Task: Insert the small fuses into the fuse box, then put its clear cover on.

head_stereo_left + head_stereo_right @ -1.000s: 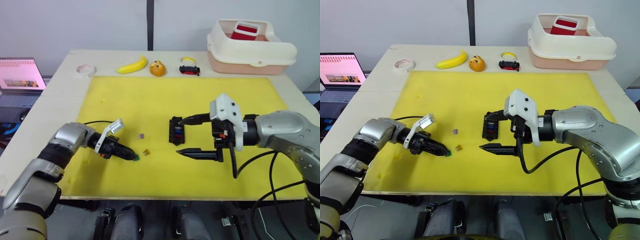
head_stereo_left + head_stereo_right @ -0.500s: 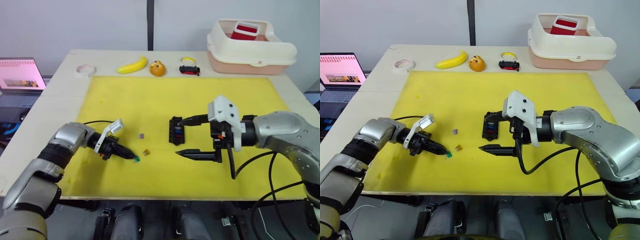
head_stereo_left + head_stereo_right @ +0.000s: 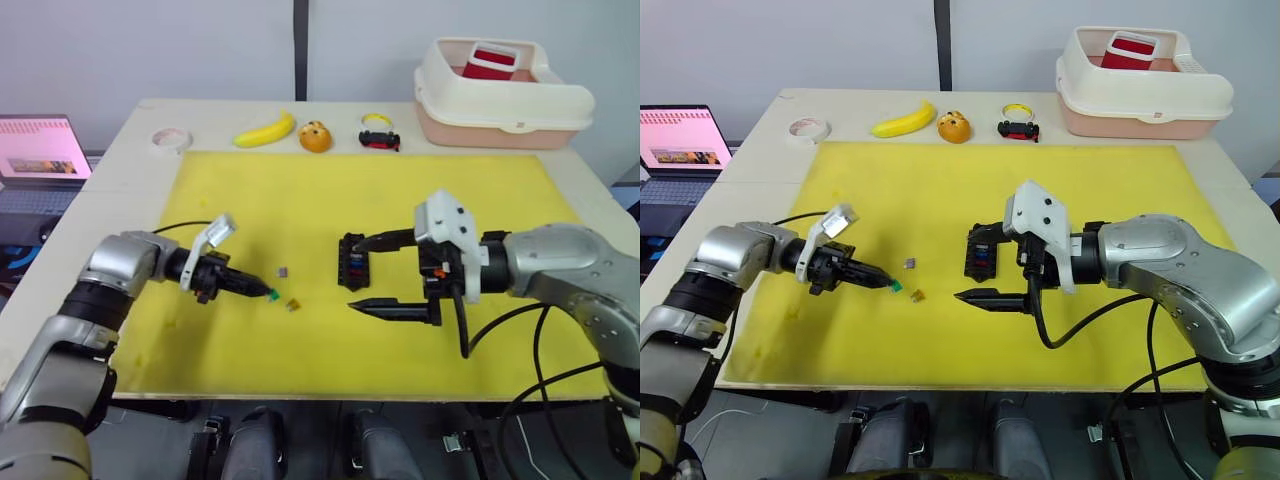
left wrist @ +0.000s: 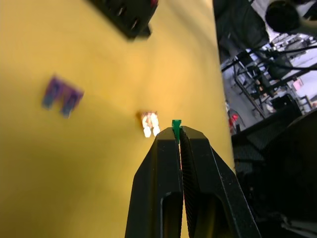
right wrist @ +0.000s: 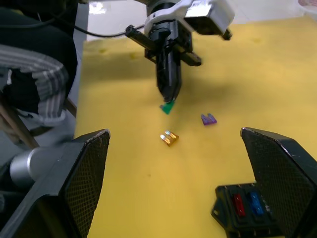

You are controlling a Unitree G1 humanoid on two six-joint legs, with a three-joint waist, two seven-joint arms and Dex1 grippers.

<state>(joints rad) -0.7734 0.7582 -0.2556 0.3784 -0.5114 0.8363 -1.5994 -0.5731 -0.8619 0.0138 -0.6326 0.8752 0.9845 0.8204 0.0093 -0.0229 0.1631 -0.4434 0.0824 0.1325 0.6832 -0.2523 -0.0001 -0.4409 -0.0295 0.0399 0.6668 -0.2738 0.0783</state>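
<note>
The black fuse box lies on the yellow mat, with a red fuse and a blue fuse in its slots. My right gripper is open, one finger on each side of the box's near end. My left gripper is shut on a green fuse, a short way left of the box and just above the mat. A purple fuse and an amber fuse lie loose between the green fuse and the box. The clear cover is out of view.
Along the table's back edge are a tape roll, a banana, an orange toy and a toy car. A cream lidded bin stands at the back right. A laptop sits off the table's left side.
My left gripper has lifted and drawn back from the front edge with the green fuse, now closer to the purple fuse. The right gripper has barely moved.
</note>
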